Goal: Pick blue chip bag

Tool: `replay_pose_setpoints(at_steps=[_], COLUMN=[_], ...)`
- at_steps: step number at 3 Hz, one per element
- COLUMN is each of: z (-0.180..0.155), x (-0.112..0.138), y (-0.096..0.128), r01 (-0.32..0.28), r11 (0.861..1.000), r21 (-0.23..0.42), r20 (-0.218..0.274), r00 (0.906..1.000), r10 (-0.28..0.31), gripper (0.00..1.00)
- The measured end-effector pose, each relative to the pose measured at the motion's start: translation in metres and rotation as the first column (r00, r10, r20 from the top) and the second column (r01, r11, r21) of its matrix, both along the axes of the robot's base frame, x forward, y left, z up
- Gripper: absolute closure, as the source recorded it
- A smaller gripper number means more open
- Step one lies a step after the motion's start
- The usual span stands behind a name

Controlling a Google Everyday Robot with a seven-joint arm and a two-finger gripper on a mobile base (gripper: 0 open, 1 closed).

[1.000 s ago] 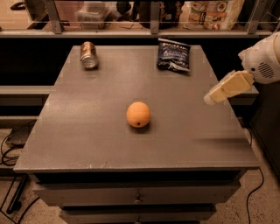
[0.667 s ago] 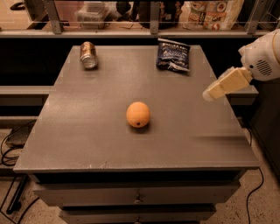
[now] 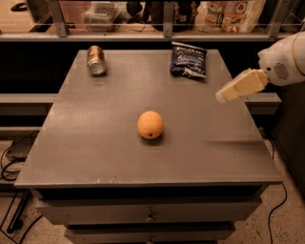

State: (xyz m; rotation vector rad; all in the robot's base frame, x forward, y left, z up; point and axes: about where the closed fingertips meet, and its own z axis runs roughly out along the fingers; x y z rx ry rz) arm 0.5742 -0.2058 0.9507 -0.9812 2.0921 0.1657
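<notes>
Grey table (image 3: 95, 157) seen from above its front edge, with a drawer (image 3: 147, 212) set in the cabinet beneath the top. On the floor at the lower left lie dark cables (image 3: 12, 157), and another cable (image 3: 276, 209) trails down at the lower right.

Near the middle of the tabletop sits an orange (image 3: 150, 125), its stem end turned toward the viewer, well apart from everything else on the surface.

At the right, the gripper (image 3: 226, 94) hangs in the air over the table's right edge. It is a cream-coloured wedge pointing down and to the left, carried by the white rounded arm (image 3: 286, 59) that enters from the right border. It touches neither the table nor any object, and nothing is seen in its grasp. Whether it is open or closed cannot be told from this angle. A faint shadow lies on the tabletop below and in front of it.

At the far left of the tabletop a metal can (image 3: 96, 60) lies on its side, open end toward the viewer.

The blue chip bag (image 3: 188, 60) lies flat near the far edge, right of centre, dark and crinkled with pale lettering. It is beyond and to the left of the gripper, clearly apart from it.

Behind the table runs a railed shelf (image 3: 143, 35); on it, at the upper right, stands a large white-and-red bag (image 3: 233, 14).
</notes>
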Motion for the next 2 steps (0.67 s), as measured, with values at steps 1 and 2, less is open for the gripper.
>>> replay_pose_setpoints(at_steps=[1, 2], z=[0.002, 0.0], x=[0.06, 0.1], y=[0.02, 0.033], r01=[0.075, 0.091], r11=[0.986, 0.974], r21=[0.149, 0.21], r20=[0.069, 0.092], r00=[0.9939, 0.9895], r10=[-0.086, -0.112], gripper=[0.0, 0.0])
